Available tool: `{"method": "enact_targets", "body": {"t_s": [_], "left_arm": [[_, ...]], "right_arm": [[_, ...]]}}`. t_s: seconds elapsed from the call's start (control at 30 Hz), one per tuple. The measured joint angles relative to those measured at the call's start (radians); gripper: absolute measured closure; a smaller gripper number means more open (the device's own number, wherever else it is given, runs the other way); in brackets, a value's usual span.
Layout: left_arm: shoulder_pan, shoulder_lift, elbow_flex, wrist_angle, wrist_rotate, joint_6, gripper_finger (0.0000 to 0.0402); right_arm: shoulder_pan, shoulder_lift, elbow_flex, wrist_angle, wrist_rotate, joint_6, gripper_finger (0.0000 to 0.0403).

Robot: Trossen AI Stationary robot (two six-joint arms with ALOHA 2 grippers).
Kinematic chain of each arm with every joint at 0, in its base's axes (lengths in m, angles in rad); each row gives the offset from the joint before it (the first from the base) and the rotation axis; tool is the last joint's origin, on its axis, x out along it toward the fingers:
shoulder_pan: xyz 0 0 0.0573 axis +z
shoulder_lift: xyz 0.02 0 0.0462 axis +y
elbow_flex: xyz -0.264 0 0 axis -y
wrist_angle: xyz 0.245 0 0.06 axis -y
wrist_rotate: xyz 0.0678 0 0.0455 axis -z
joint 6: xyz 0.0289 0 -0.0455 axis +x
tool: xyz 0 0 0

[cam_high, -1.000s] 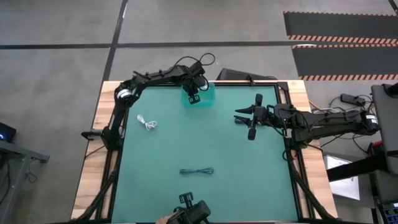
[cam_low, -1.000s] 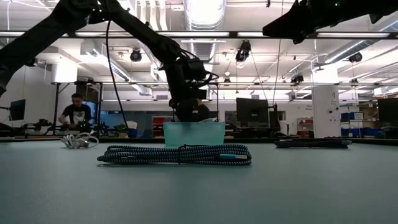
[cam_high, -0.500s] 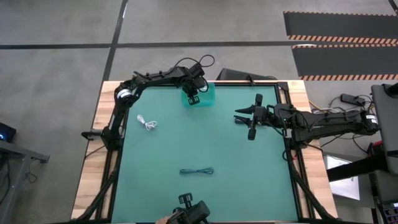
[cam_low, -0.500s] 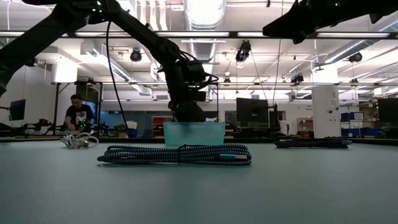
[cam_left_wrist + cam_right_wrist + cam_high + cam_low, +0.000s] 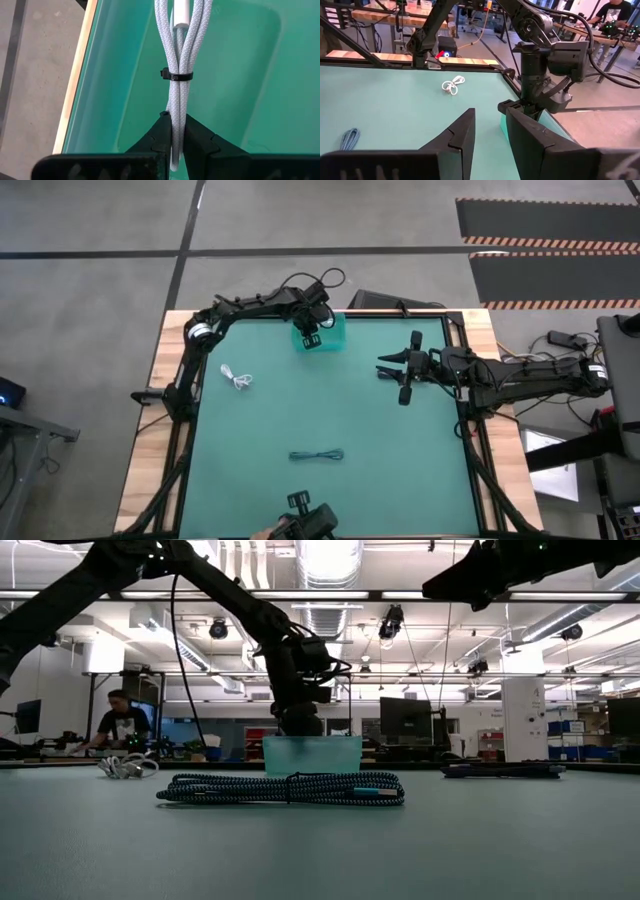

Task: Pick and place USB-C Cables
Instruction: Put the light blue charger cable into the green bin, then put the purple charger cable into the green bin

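My left gripper (image 5: 175, 120) points steeply down over a teal bin (image 5: 330, 332) at the table's far edge, shut on a white braided USB-C cable (image 5: 179, 55) bound with a black tie. In the low view its fingers dip behind the bin's rim (image 5: 312, 740). A second white cable (image 5: 236, 377) lies on the mat to the left. A dark braided cable (image 5: 316, 455) lies flat near the front edge. My right gripper (image 5: 400, 375) waits open above the table's right side, its fingers (image 5: 465, 135) apart with nothing between them. My left gripper pinches the white cable's bundled strands (image 5: 175, 112) between its two fingertips, just short of the bundle's near end. The fingers come from above, slanting down into the bin. The bundle runs on past the fingertips, tie and white plug (image 5: 181, 12) beyond them; whether it touches the bin's floor I cannot tell.
A wooden border (image 5: 155, 430) frames the green mat. A black camera mount (image 5: 310, 518) sits at the front edge. Open mat lies between the dark cable and the bin. A person stands far behind the table (image 5: 122, 720).
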Motion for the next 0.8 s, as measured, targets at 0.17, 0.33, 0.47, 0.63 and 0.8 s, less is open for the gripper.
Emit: {"method": "enact_targets", "body": {"t_s": [0.17,0.33,0.47,0.63,0.8], "left_arm": [[0.000,0.000,0.000,-0.002,0.000,-0.002,0.0364],[0.000,0.000,0.000,-0.002,0.000,-0.003,0.0320],[0.000,0.000,0.000,-0.002,0.000,-0.004,0.0292],[-0.002,-0.007,0.000,-0.003,0.000,-0.004,0.0277],[-0.011,-0.055,0.000,-0.004,0.001,-0.004,0.0276]], "right_arm": [[0.000,0.000,0.000,0.000,0.000,0.000,0.0305],[0.000,0.000,0.000,0.000,0.000,0.000,0.0301],[0.000,0.000,0.000,0.000,0.000,0.000,0.0301],[0.000,0.000,0.000,-0.002,0.000,-0.001,0.0309],[0.000,0.000,0.000,-0.003,0.000,-0.002,0.0316]]}}
